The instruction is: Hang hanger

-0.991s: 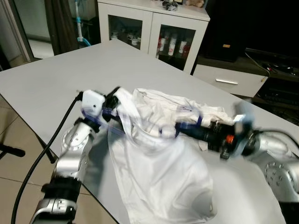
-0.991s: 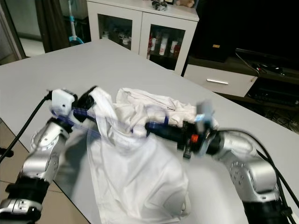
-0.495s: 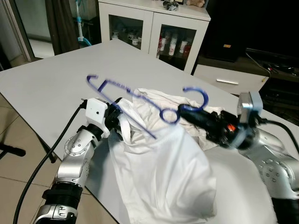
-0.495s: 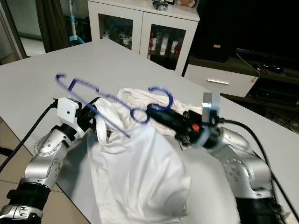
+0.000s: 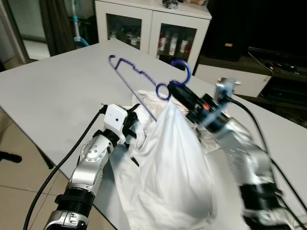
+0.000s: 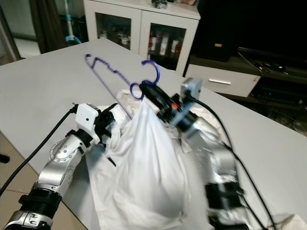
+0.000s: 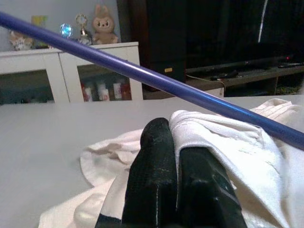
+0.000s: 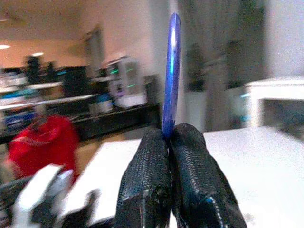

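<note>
A blue hanger point(image 5: 136, 76) is lifted above the grey table point(image 5: 53, 86), its hook point(image 5: 183, 72) pointing up. My right gripper point(image 5: 173, 91) is shut on the hanger's neck just under the hook; in the right wrist view the blue hook point(image 8: 170, 71) rises from between the closed fingertips point(image 8: 154, 142). A white shirt point(image 5: 177, 158) drapes down from the hanger in a cone, with its lower part on the table. Low on the left, my left gripper point(image 5: 135, 123) is shut on a fold of the shirt point(image 7: 223, 137), and the hanger's bar point(image 7: 142, 73) crosses above it.
A white cabinet with glass doors point(image 5: 153, 28) stands beyond the table's far edge, and a low white drawer unit point(image 5: 232, 81) and dark shelving stand to its right. A black cable point(image 5: 57, 177) trails from my left arm over the table's near left edge.
My right gripper has lifted the hanger higher and further out, so the shirt now hangs from it in a cone. My left gripper stays clamped on the shirt.
</note>
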`<state>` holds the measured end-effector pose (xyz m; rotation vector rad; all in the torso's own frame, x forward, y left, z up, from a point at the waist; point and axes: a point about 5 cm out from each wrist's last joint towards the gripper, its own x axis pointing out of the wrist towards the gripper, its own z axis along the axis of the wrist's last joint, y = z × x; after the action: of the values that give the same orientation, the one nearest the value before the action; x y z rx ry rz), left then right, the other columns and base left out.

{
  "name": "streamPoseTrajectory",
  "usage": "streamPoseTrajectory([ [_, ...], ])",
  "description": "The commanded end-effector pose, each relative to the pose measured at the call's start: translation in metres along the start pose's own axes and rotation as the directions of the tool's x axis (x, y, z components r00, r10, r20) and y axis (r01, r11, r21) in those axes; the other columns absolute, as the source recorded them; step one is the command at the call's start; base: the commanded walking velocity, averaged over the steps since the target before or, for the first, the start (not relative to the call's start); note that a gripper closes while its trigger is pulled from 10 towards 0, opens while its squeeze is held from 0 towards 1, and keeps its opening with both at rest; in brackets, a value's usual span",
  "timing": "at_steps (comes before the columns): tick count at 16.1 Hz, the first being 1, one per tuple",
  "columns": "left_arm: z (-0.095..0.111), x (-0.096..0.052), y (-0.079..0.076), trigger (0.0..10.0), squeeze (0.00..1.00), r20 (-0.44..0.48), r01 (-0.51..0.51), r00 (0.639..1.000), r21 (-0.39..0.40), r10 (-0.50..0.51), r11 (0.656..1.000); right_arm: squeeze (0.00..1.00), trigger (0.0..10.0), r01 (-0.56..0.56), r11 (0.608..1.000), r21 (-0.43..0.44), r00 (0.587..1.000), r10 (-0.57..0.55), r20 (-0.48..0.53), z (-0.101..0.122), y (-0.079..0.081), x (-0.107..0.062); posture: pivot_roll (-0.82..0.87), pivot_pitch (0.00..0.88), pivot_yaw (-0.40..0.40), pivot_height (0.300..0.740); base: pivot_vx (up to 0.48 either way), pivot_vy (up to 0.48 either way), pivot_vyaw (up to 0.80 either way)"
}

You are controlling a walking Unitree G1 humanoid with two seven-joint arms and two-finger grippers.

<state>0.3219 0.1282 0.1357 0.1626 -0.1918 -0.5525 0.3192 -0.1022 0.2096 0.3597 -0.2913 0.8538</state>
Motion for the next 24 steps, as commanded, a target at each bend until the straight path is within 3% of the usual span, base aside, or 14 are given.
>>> streamPoseTrajectory([
  [1, 0.006, 0.004, -0.009, 10.0, 0.00, 0.029, 0.030, 0.999, 0.022, -0.031, 0.999, 0.00, 0.0, 0.073, 0.996, -0.045, 0.996, -0.071, 0.058, 0.010, -0.006, 0.006, 0.12, 0.000, -0.108, 0.740, 0.000, 0.000, 0.00],
  [4, 0.002, 0.002, -0.019, 10.0, 0.00, 0.015, 0.089, 0.996, 0.042, -0.090, 0.995, 0.00, 0.0, 0.274, 0.962, -0.012, 0.950, -0.269, 0.162, 0.018, -0.022, 0.014, 0.12, 0.000, -0.113, 0.740, 0.000, 0.000, 0.00],
  [6, 0.003, -0.002, -0.021, 10.0, 0.00, 0.039, 0.114, 0.993, 0.024, -0.114, 0.993, 0.00, 0.0, 0.284, 0.959, -0.001, 0.943, -0.279, 0.181, 0.019, -0.024, 0.014, 0.12, 0.000, -0.116, 0.740, 0.000, 0.000, 0.00],
  [7, 0.003, -0.006, -0.017, 10.0, 1.00, 0.031, 0.090, 0.995, 0.079, -0.093, 0.993, 0.00, 0.0, 0.279, 0.960, -0.010, 0.945, -0.273, 0.179, 0.018, -0.025, 0.011, 0.13, 0.000, -0.117, 0.740, 0.000, 0.000, 0.00],
  [9, 0.004, -0.008, -0.014, 10.0, 1.00, 0.023, 0.098, 0.994, 0.154, -0.103, 0.983, 0.00, 0.0, 0.267, 0.964, -0.009, 0.950, -0.262, 0.172, 0.017, -0.025, 0.007, 0.13, 0.000, -0.118, 0.740, 0.000, 0.000, 0.00],
  [12, 0.031, -0.014, 0.003, 10.0, 1.00, 0.203, 0.020, 0.978, 0.178, -0.057, 0.984, 0.00, 0.0, 0.226, 0.973, -0.045, 0.965, -0.217, 0.150, 0.013, -0.024, -0.006, 0.12, 0.000, -0.115, 0.740, 0.000, 0.000, 0.00],
  [14, 0.046, -0.017, 0.007, 10.0, 1.00, 0.274, 0.071, 0.957, 0.094, -0.095, 0.993, 0.00, 0.0, 0.219, 0.973, -0.070, 0.969, -0.209, 0.129, 0.011, -0.026, -0.015, 0.12, 0.000, -0.112, 0.740, 0.000, 0.000, 0.00],
  [15, 0.052, -0.017, 0.014, 10.0, 1.00, 0.313, 0.065, 0.949, -0.062, -0.042, 0.996, 0.00, 0.0, 0.221, 0.972, -0.085, 0.970, -0.210, 0.120, 0.010, -0.027, -0.018, 0.12, 0.000, -0.110, 0.740, 0.000, 0.000, 0.00],
  [17, 0.053, -0.019, 0.020, 10.0, 1.00, 0.324, 0.095, 0.945, -0.166, -0.037, 0.982, 0.00, 0.0, 0.221, 0.970, -0.097, 0.971, -0.210, 0.114, 0.009, -0.028, -0.021, 0.12, 0.000, -0.109, 0.740, 0.000, 0.000, 0.00],
  [19, 0.047, -0.023, 0.022, 10.0, 0.00, 0.261, 0.126, 0.961, -0.111, -0.094, 0.986, 0.00, 0.0, 0.219, 0.970, -0.105, 0.972, -0.207, 0.111, 0.009, -0.028, -0.024, 0.11, 0.000, -0.108, 0.740, 0.000, 0.000, 0.00],
  [21, 0.030, -0.038, 0.030, 10.0, 0.00, 0.060, 0.214, 0.975, 0.029, -0.216, 0.976, 0.00, 0.0, 0.221, 0.969, -0.114, 0.972, -0.209, 0.106, 0.009, -0.030, -0.028, 0.11, 0.000, -0.108, 0.740, 0.000, 0.000, 0.00],
  [22, 0.021, -0.049, 0.031, 10.0, 0.23, -0.062, 0.304, 0.952, 0.074, -0.300, 0.950, 0.00, 0.0, 0.226, 0.967, -0.117, 0.971, -0.214, 0.106, 0.010, -0.031, -0.029, 0.11, 0.000, -0.110, 0.740, 0.000, 0.000, 0.00],
  [23, 0.019, -0.052, 0.031, 10.0, 0.23, -0.093, 0.334, 0.940, 0.081, -0.327, 0.939, 0.00, 0.0, 0.227, 0.967, -0.118, 0.971, -0.216, 0.106, 0.010, -0.032, -0.029, 0.11, 0.000, -0.110, 0.740, 0.000, 0.000, 0.00],
  [24, 0.019, -0.059, 0.033, 10.0, 0.74, -0.151, 0.379, 0.920, 0.098, -0.362, 0.920, 0.00, 0.0, 0.227, 0.967, -0.118, 0.971, -0.215, 0.106, 0.010, -0.032, -0.029, 0.12, 0.000, -0.110, 0.740, 0.000, 0.000, 0.00],
])
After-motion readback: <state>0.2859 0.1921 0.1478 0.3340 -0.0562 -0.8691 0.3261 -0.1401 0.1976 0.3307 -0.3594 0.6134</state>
